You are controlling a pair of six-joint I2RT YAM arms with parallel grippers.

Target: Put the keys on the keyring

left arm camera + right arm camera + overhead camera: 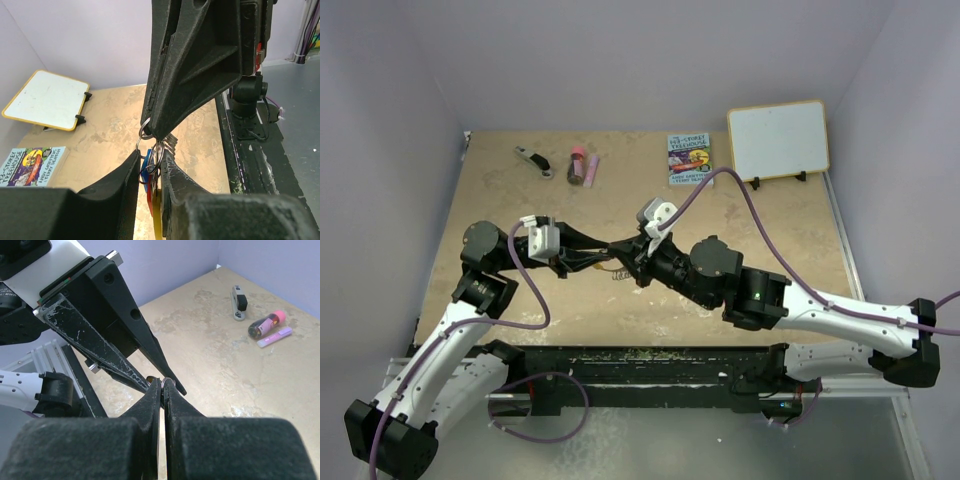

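Observation:
Both grippers meet above the middle of the table. My right gripper (640, 262) (162, 385) is shut on a thin metal loop of the keyring (145, 131), pinched at its fingertips; the silvery coiled part (171, 142) shows just behind, and a yellow strip (156, 215) hangs below. The blue key (144, 167) and the red key (150, 200) dangle from the rings between the fingers of my left gripper (150, 160) (618, 262). Its jaws have narrowed onto the bunch, touching it on both sides. In the right wrist view the left fingers (125, 372) reach in from the upper left.
Along the back of the table lie a black-and-silver tool (533, 160), a dark red tube (578, 165) with a pink stick (592, 167) beside it, a small book (689, 158) and a propped whiteboard (778, 140). A black rail (650, 365) runs along the near edge.

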